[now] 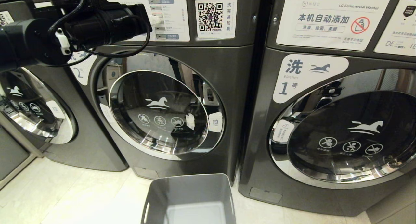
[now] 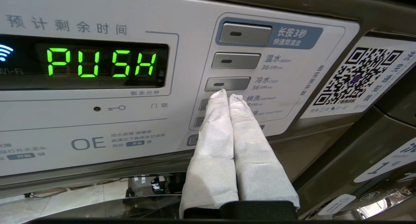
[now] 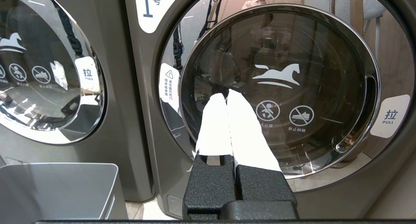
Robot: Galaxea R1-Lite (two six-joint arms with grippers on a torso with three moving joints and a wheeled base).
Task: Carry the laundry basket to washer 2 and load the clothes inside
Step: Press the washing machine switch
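With the grey smooth-walled plastic laundry basket [image 1: 190, 198] standing empty on the pale tiled floor in front of dark grey washer 2 [image 1: 169, 87], whose chrome-ringed round glass door [image 1: 159, 112] looks closed, loading seems done; no clothes show. The left gripper [image 2: 227, 95], its white-wrapped fingers pressed together and holding nothing, points at the flat silver buttons [image 2: 227, 83] on the washer's glossy white control panel [image 2: 97, 120], whose green display [image 2: 100, 62] reads PUSH. The right gripper [image 3: 226, 95] is clenched, empty, facing washer 1 [image 3: 279, 87].

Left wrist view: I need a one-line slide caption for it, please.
Shut left gripper at the button column of washer 2's control panel, display reading PUSH.
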